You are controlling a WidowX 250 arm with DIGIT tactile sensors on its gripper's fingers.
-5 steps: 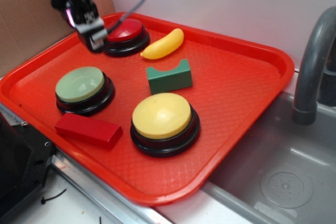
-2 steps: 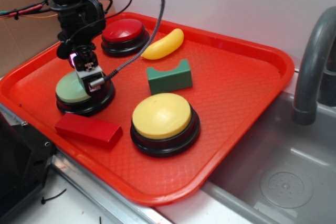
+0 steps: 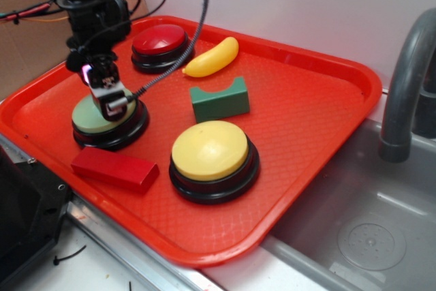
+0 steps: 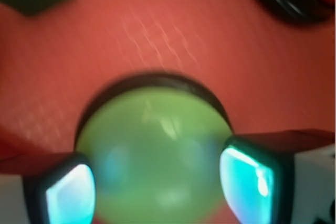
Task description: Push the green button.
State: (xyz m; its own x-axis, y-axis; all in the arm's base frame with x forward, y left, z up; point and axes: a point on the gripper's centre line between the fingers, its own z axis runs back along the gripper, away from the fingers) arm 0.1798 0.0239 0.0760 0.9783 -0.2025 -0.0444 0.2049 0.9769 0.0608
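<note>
1. In the exterior view, you see the gripper (image 3: 114,103) pointing down over the green button (image 3: 102,115), which sits near the left edge of the red tray (image 3: 327,110). Its tip is at the top of the dome; you cannot tell from here whether it touches. Behind the green button is the red button (image 3: 159,41), with a yellow banana (image 3: 212,58) beside it. A dark green block (image 3: 219,99) lies mid-tray, a large yellow button (image 3: 210,150) sits nearer the front, and a red block (image 3: 114,169) lies just in front of the green button. A gray sink (image 3: 361,223) and faucet (image 3: 407,80) stand to the right.

2. In the wrist view, your gripper (image 4: 157,187) is open, its fingers (image 4: 249,174) spread to either side of the green button (image 4: 152,156), which fills the gap between them. The picture is blurred, so you cannot confirm contact.
</note>
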